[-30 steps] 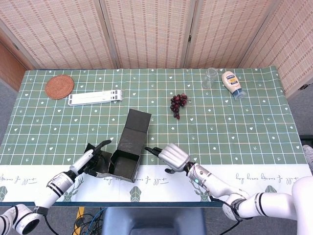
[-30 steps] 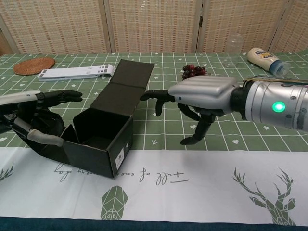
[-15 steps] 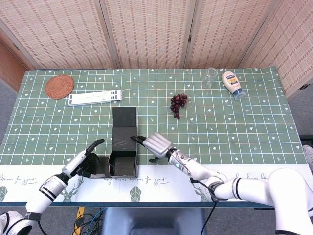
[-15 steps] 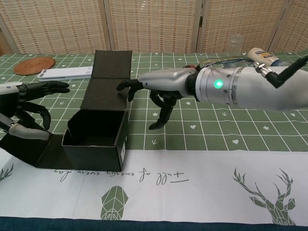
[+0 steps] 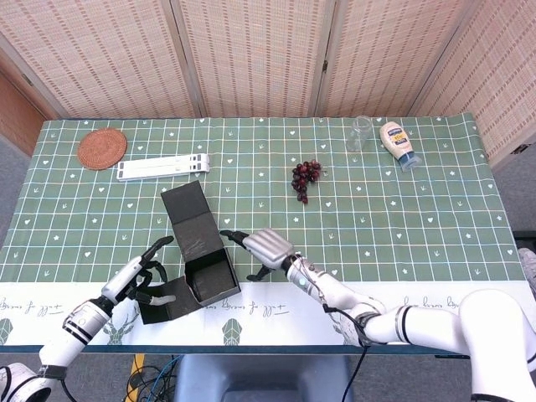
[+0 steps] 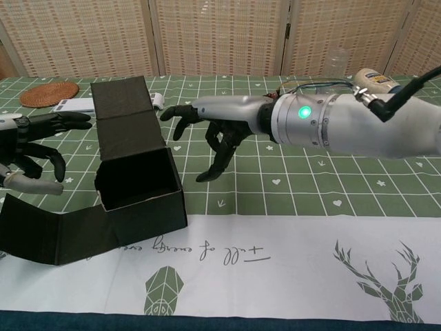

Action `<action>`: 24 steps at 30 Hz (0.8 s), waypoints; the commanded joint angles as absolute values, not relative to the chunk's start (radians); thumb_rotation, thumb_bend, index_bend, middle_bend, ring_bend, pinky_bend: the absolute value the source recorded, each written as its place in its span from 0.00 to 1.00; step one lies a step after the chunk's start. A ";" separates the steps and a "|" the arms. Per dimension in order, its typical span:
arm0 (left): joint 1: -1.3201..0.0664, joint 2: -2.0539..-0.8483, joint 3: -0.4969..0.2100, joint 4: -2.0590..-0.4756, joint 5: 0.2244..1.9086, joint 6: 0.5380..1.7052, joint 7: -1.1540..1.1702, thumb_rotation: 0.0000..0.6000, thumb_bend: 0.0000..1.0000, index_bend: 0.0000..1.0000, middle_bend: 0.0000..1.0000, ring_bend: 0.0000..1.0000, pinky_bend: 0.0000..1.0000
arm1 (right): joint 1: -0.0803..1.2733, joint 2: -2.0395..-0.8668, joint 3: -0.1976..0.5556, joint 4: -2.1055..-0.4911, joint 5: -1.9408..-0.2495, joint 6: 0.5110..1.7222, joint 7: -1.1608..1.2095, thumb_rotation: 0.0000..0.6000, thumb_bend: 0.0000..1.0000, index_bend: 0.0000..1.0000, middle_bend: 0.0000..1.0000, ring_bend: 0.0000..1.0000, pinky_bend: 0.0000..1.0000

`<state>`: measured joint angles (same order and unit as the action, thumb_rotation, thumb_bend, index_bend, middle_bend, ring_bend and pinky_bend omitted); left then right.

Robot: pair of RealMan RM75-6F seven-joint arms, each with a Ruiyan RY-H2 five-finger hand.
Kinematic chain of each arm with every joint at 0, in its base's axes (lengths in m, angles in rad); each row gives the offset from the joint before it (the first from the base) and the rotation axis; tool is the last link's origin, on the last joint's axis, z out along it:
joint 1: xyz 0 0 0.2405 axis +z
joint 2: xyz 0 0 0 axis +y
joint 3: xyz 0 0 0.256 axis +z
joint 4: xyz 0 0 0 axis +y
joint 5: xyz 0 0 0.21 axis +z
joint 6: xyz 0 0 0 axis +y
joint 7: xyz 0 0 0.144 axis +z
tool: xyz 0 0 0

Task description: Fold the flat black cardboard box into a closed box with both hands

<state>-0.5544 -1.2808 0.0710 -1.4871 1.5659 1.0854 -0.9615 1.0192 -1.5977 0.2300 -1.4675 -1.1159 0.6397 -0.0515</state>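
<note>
The black cardboard box [image 5: 207,283] stands open-topped near the table's front edge, its lid flap [image 5: 188,214] stretched away toward the back left. A long side flap [image 6: 56,236] lies folded out flat to its left. My left hand [image 5: 139,276] hovers with fingers spread just above that flap [image 5: 157,308], holding nothing. My right hand [image 5: 265,246] is to the right of the box, fingers extended. In the chest view its fingertip [image 6: 166,114] reaches the lid's hinge edge; the box [image 6: 142,186] and left hand [image 6: 29,147] show there too.
At the back left lie a woven coaster [image 5: 102,148] and a white folding stand [image 5: 163,167]. Grapes [image 5: 305,177] sit mid-table behind my right hand. A glass [image 5: 361,132] stands and a mayonnaise bottle [image 5: 398,144] lies at the back right.
The box has turned so its lid now points back-left instead of back-right. My right hand has moved left along with the box. The side flap has swung out flatter, below my left hand.
</note>
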 commanded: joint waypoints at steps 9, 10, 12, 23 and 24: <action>-0.554 -1.285 0.066 -1.491 1.584 1.087 -0.968 1.00 0.14 0.00 0.00 0.48 0.88 | 0.961 -1.566 0.204 -1.542 -0.958 0.594 0.076 1.00 0.00 0.00 0.10 0.74 1.00; -0.553 -1.284 0.066 -1.492 1.585 1.088 -0.969 1.00 0.14 0.00 0.00 0.48 0.88 | 0.964 -1.577 0.202 -1.537 -0.947 0.593 0.075 1.00 0.00 0.00 0.09 0.74 1.00; -0.552 -1.283 0.065 -1.494 1.585 1.089 -0.970 1.00 0.14 0.00 0.00 0.48 0.88 | 0.969 -1.593 0.201 -1.531 -0.928 0.590 0.075 1.00 0.00 0.00 0.09 0.74 1.00; -0.540 -1.270 0.062 -1.494 1.588 1.105 -0.988 1.00 0.14 0.00 0.00 0.48 0.88 | 1.008 -1.725 0.218 -1.443 -0.856 0.637 0.033 1.00 0.00 0.00 0.07 0.73 1.00; -0.538 -1.269 0.062 -1.492 1.588 1.107 -0.991 1.00 0.14 0.00 0.00 0.49 0.88 | 1.013 -1.740 0.220 -1.432 -0.851 0.638 0.029 1.00 0.00 0.00 0.07 0.73 1.00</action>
